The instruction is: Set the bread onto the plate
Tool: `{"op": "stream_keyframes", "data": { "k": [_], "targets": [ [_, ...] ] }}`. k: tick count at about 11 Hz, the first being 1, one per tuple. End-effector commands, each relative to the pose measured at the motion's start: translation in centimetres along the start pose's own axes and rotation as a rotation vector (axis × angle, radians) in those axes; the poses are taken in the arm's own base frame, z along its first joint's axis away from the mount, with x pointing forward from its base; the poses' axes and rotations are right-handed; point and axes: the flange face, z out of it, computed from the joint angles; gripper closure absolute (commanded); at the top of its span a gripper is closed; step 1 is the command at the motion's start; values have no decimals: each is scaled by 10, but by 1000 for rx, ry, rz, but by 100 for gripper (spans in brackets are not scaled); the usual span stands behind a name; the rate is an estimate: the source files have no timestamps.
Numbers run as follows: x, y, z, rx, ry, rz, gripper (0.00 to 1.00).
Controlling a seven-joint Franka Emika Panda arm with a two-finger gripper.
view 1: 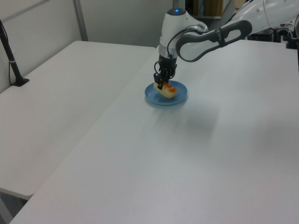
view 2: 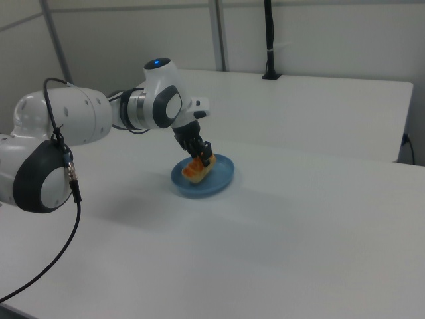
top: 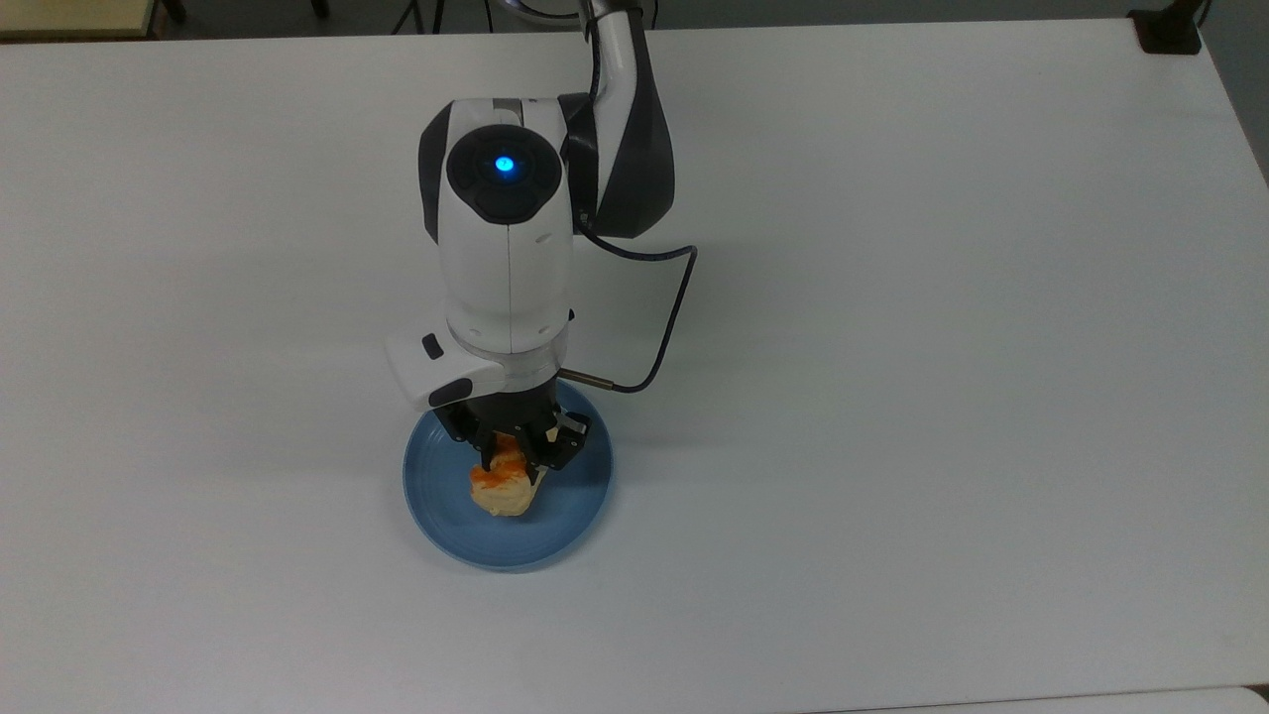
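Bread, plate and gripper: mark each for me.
bread point(top: 501, 491), top view, pale lower end
plate point(top: 570, 516), top view, bare floor right of the bread
gripper point(view 1: 161, 84), left view, between fingertips
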Motion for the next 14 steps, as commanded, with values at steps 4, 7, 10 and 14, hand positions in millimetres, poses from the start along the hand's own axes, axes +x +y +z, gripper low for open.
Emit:
{"op": "stream_keyframes", "data": {
  "k": [4,7,10,14],
  "targets": [
    [0,-1,-4,-50,32,-23,0],
    [8,17,-59,-33,76,78,0],
    [-7,72,-178,-4,-49,226,0],
    [-56,142,-310,0,-185,336,0]
  ]
}}
